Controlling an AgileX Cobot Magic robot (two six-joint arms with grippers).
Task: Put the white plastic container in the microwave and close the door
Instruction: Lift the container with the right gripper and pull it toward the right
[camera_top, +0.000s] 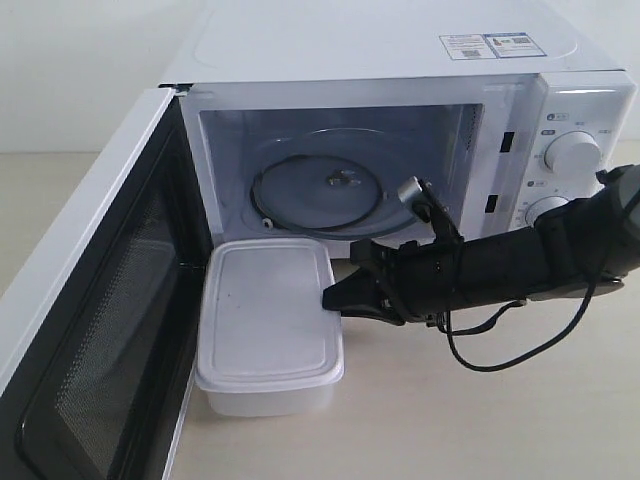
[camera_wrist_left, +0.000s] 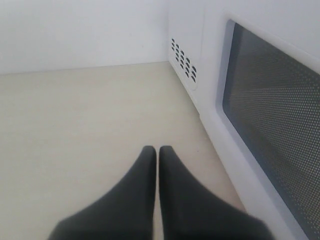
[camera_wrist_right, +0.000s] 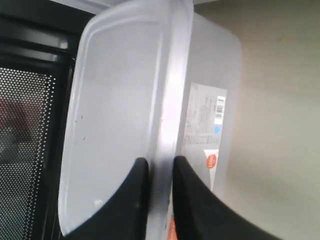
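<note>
- The microwave (camera_top: 400, 60) stands on the counter (camera_top: 480, 420), and its door (camera_top: 90, 330) is swung wide open to the left of the exterior view.
- Inside the cavity the glass turntable (camera_top: 318, 190) lies bare.
- The white plastic container (camera_top: 268, 320) is outside, just in front of the open cavity, between the door and the right gripper (camera_top: 330, 298). Its lid is on.
- The right gripper reaches in from the right and is clenched on the lid's rim at the container's side. One finger is above the rim and the other is under it.
- A printed label (camera_wrist_right: 204, 125) with a red mark shows on the container's wall, near the fingers.
- The left gripper (camera_wrist_left: 158, 150) has its fingers pressed together with nothing between them. It is over the bare counter, beside the outer face of the door.
</note>
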